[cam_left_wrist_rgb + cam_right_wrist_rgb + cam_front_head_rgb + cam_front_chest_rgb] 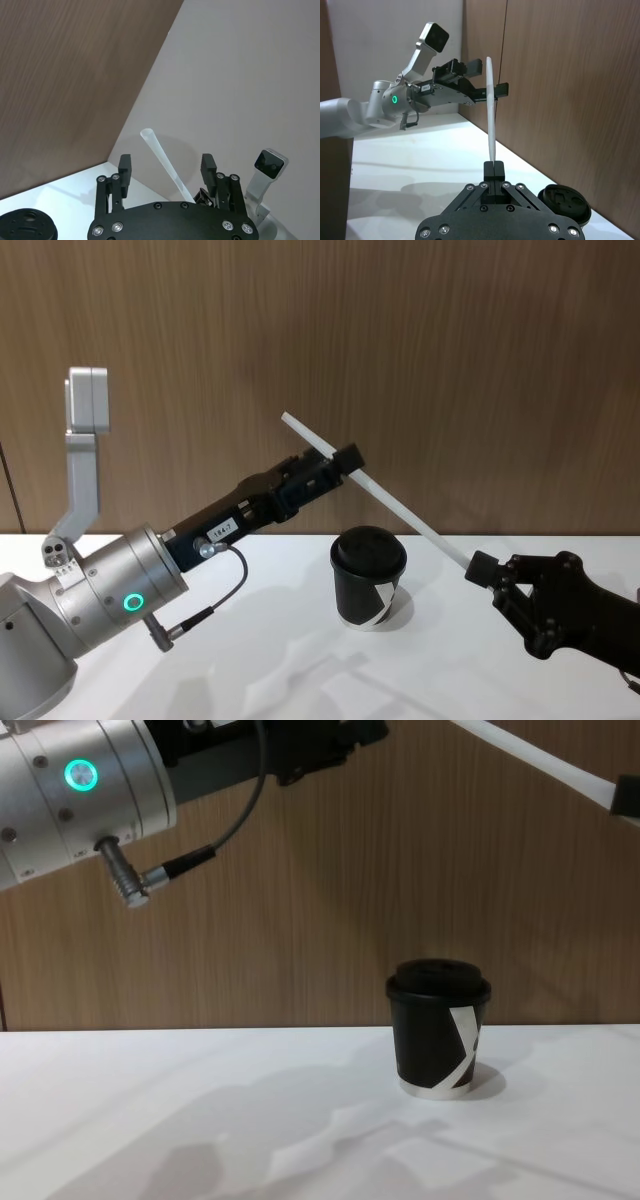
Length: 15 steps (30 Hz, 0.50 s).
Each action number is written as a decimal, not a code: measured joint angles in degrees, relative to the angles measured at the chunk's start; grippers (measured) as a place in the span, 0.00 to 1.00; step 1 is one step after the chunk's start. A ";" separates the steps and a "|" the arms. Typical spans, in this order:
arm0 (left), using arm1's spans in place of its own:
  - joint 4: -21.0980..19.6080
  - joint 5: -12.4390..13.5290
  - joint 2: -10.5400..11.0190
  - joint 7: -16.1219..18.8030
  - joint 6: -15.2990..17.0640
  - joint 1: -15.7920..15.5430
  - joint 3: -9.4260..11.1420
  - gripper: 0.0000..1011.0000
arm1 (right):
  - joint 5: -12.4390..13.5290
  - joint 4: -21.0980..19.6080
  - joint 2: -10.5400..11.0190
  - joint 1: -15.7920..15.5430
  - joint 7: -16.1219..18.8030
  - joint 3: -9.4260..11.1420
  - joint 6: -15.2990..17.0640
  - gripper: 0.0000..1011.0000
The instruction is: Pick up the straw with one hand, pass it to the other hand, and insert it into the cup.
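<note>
While the right gripper (pixel 482 567) pinches the lower end of the straw (pixel 410 517) above the cup (pixel 368 580) near the table's (pixel 270 660) back edge, the left gripper (pixel 335 458) straddles it, jaws apart; it should close squarely before the right lets go.

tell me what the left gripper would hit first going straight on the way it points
Probably the straw: it crosses the gap between the left gripper's open fingers, its far end held in the right gripper.
</note>
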 joint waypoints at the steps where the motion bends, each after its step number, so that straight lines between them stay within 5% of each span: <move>1: 0.02 -0.02 -0.02 0.00 -0.02 -0.01 0.02 0.85 | 0.00 0.00 0.00 0.00 0.00 0.00 0.00 0.00; 15: 0.24 -0.23 -0.20 0.04 -0.25 -0.13 0.22 0.44 | 0.00 0.00 0.00 0.00 0.00 0.00 0.00 0.00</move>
